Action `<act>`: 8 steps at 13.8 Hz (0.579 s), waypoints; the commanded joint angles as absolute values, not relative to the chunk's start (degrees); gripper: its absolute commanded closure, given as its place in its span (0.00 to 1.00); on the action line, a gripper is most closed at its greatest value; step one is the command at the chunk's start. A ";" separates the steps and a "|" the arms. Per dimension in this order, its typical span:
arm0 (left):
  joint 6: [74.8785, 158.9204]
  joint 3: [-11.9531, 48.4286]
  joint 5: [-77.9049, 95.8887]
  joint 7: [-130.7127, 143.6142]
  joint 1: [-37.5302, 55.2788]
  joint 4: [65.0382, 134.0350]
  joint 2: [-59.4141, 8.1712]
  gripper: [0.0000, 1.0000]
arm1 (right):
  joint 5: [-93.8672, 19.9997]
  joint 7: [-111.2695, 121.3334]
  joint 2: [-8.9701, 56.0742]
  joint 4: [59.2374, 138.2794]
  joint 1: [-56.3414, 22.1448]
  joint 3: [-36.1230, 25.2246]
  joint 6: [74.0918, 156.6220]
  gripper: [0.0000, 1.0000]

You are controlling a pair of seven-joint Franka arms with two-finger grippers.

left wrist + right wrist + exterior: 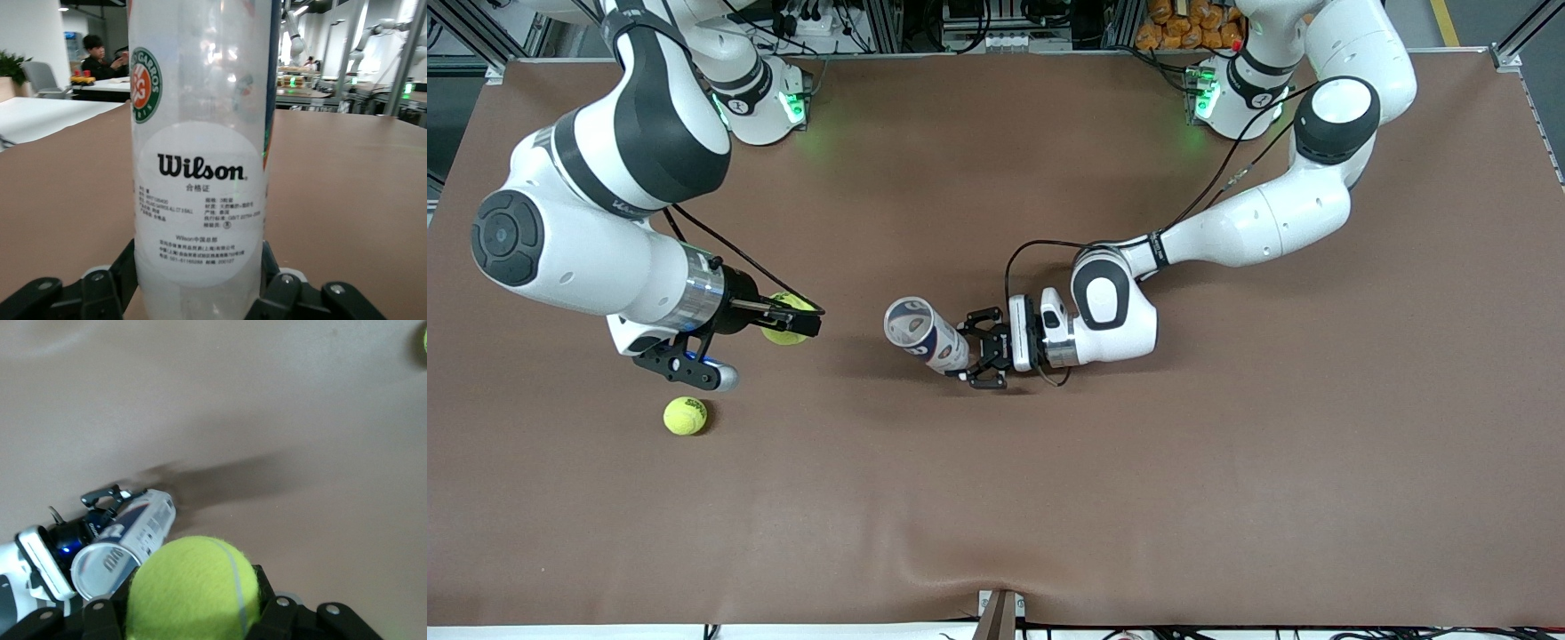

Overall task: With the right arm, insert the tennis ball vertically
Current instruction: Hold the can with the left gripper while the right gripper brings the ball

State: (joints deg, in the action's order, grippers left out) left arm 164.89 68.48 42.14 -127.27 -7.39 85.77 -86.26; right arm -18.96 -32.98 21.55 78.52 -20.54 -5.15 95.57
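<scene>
- Right gripper (805, 322) up over the table toward the right arm's end, slim fingers clamped on a tennis ball (785, 317); in the right wrist view, ball (192, 590) seated between the fingers.
- Left gripper (980, 353) near mid-table, claw closed tight around the lower part of the tube (927, 334), holding it upright with the open mouth up, as the label in the left wrist view suggests (200, 160).
- Ball well apart from the tube mouth; insertion not yet done, only bare table (1049, 498) between the two.
- Likely risk: ball arriving off-centre over the mouth, catching the rim and bouncing off or tipping the tube in the claw.
- Likely risk: mouth looking barely wider than the ball, so the slim fingers either side could strike the rim before release.
- Possible risk: release from too high, ball glancing off the rim and rolling across the table.
- Possible risk: pushing down on a jammed ball, tube sliding through the claw or tilting.
- Second tennis ball (685, 415) loose on the table, nearer the front camera than the right gripper, below its wrist; clear of a direct path to the tube, though a low sweep could knock it.
- Open room plentiful: wide bare surface all around the tube, table edges well away, left forearm approaching from the left arm's end, leaving the right arm's approach side free.
</scene>
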 commanded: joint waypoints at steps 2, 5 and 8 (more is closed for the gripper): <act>158.66 63.56 60.95 -143.58 -1.07 79.20 -85.17 0.44 | -19.42 -41.91 22.06 77.52 -21.96 -4.75 95.27 1.00; 155.22 62.41 65.29 -145.89 0.96 78.75 -85.52 0.44 | -19.69 -48.05 22.59 77.52 -25.56 -4.83 95.54 1.00; 151.89 59.60 67.41 -146.16 2.63 77.18 -85.78 0.43 | -19.42 -51.15 23.46 78.04 -27.59 -4.83 94.84 1.00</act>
